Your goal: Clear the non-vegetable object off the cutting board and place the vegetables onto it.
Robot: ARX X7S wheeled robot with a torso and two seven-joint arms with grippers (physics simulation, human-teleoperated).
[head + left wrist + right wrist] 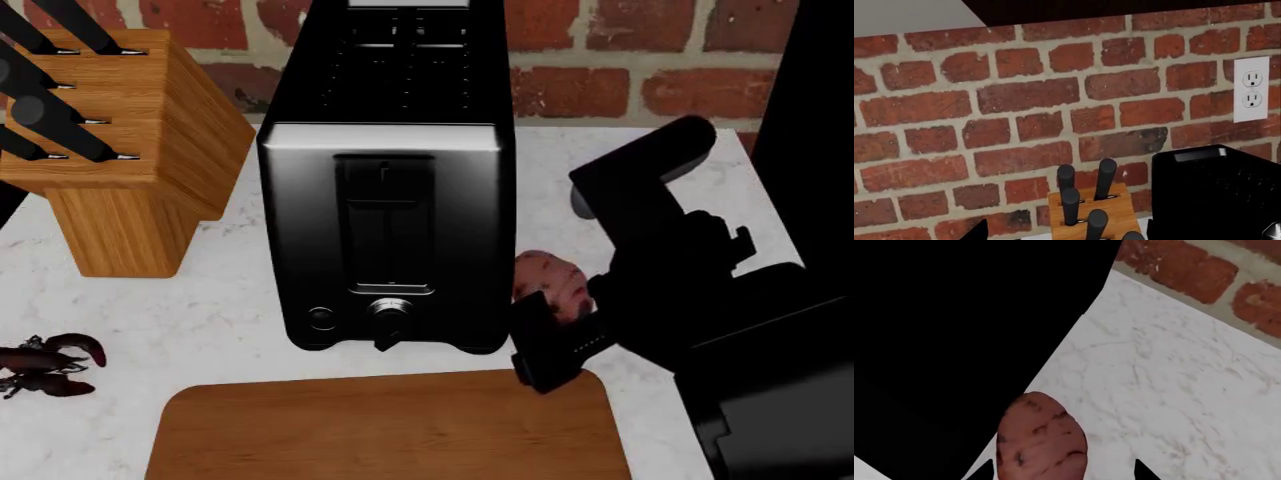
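One potato [550, 280] sits on the surface beside the toaster [387, 190], right gripper [550, 335] spread wide around it for a grab, while the lobster [47, 365] lies off the cutting board [387, 430].

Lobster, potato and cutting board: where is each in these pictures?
Lobster [48, 366]: head view, on its dark body.
Potato [1042, 440]: right wrist view, middle of its spotted skin.
Cutting board [387, 432]: head view, bare wood at its centre.
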